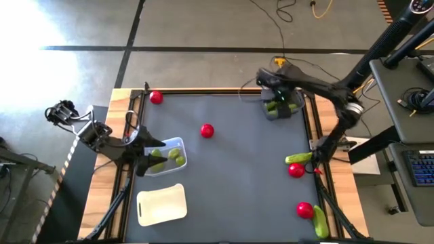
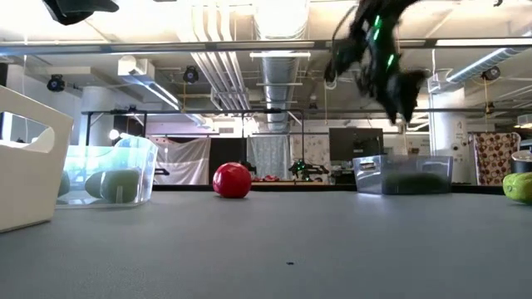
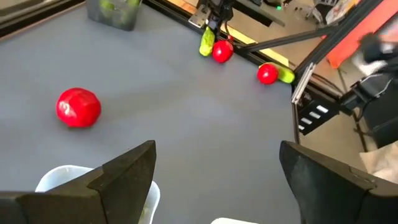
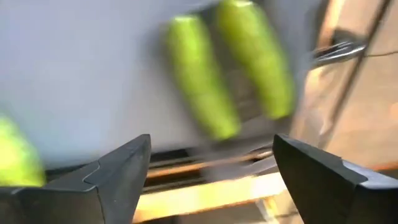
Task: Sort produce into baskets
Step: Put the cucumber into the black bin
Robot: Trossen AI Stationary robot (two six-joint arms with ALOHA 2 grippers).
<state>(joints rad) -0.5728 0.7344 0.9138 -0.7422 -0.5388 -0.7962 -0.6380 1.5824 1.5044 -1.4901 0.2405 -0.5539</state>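
Note:
My left gripper [image 1: 145, 163] is open and empty above the near left part of the clear basket [image 1: 175, 146], which holds olive-green limes [image 1: 176, 157]. The basket's rim [image 3: 59, 176] shows between the fingers in the left wrist view. My right gripper [image 1: 274, 95] is open and empty above the dark grey basket [image 1: 283, 113] at the far right; the low view shows the right gripper [image 2: 401, 93] raised clear of the basket [image 2: 403, 176]. Two green cucumbers [image 4: 205, 78] lie in that basket below the open fingers. The cream-white basket [image 1: 161, 205] stands at the near left.
Tomatoes lie at the far left [image 1: 156, 97], in the middle [image 1: 207, 130], and at the right [image 1: 296, 170] and near right [image 1: 304, 210]. A cucumber [image 1: 298, 158] lies by the right edge, another [image 1: 319, 224] at the near right corner. A wooden frame borders the mat.

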